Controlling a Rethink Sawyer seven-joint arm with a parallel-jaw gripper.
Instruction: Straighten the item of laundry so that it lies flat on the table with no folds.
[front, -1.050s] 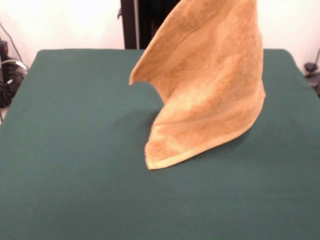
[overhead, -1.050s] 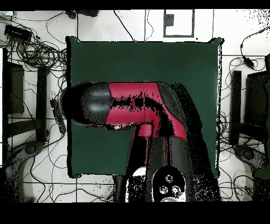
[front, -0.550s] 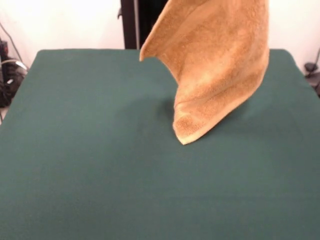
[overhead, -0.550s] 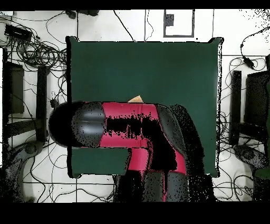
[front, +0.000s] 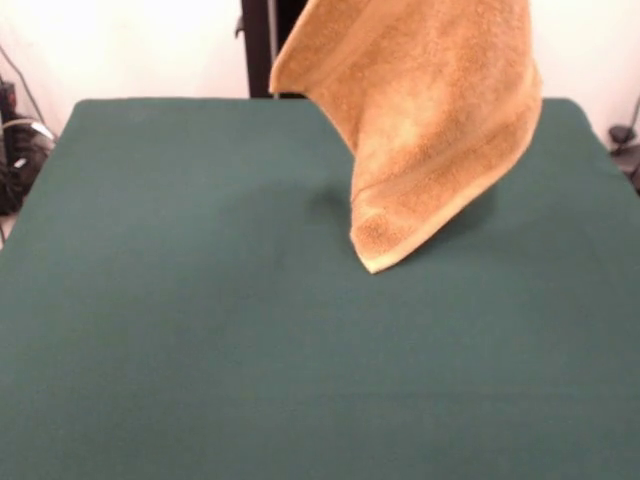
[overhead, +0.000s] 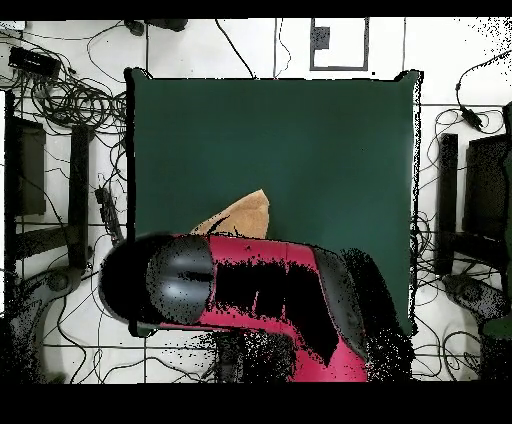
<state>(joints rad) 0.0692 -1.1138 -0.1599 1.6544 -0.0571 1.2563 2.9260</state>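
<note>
The item of laundry (front: 435, 120), an orange-tan terry towel, hangs from above the top edge of the front view. It is folded on itself, with a woven band near its lower edge, and its lowest corner dangles just over the table (front: 200, 330). Whether that corner touches the green cloth I cannot tell. In the overhead view only a small part of the towel (overhead: 245, 215) pokes out from under the red and black arm (overhead: 250, 295). The gripper itself is hidden in both views.
The table (overhead: 300, 140) is bordered by cables (overhead: 70, 95) and dark stands on the floor at both sides. A dark post (front: 257, 48) stands behind the table's far edge in the front view.
The towel has been lifted: its lower end, which lay draped on the table a second ago, now hangs free. The arm has swung toward the robot's base in the overhead view, uncovering some towel.
</note>
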